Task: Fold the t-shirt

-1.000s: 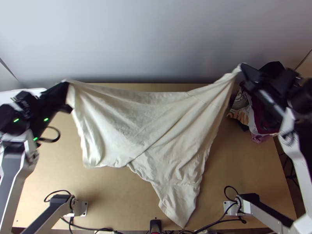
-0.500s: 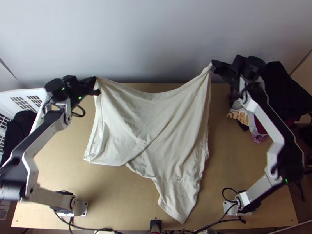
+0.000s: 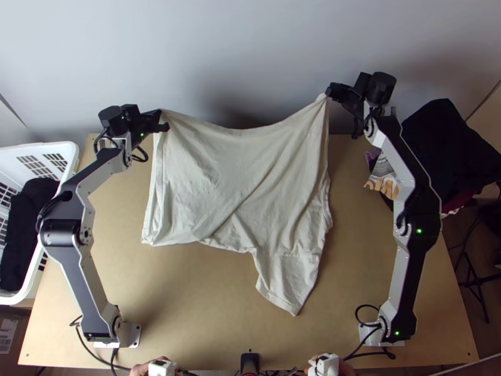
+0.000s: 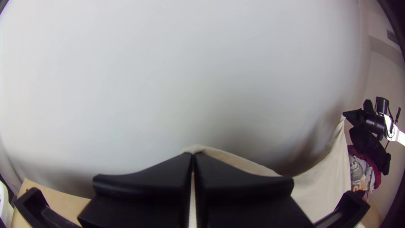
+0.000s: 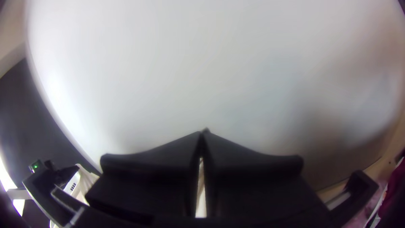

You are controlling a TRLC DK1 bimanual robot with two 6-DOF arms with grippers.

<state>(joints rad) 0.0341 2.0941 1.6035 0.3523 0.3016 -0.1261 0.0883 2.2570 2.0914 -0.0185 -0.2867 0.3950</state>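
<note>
1 white basket (image 3: 15, 155) w/ blk cloth (image 3: 26, 225) inside, L tool (image 3: 162, 119) & R tool (image 3: 328, 93) clamped on tee (image 3: 235, 182).

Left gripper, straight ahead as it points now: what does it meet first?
Likely the pale wall, beyond the edge of the t-shirt that the left gripper is shut on; how far off the wall stands, I can't tell.

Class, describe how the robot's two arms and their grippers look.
The left arm and right arm have silver-grey and dark links, black joints, small green lights and looping black cables. The left gripper and right gripper each have two wide, flat black fingers tapering toward the tips.
</note>
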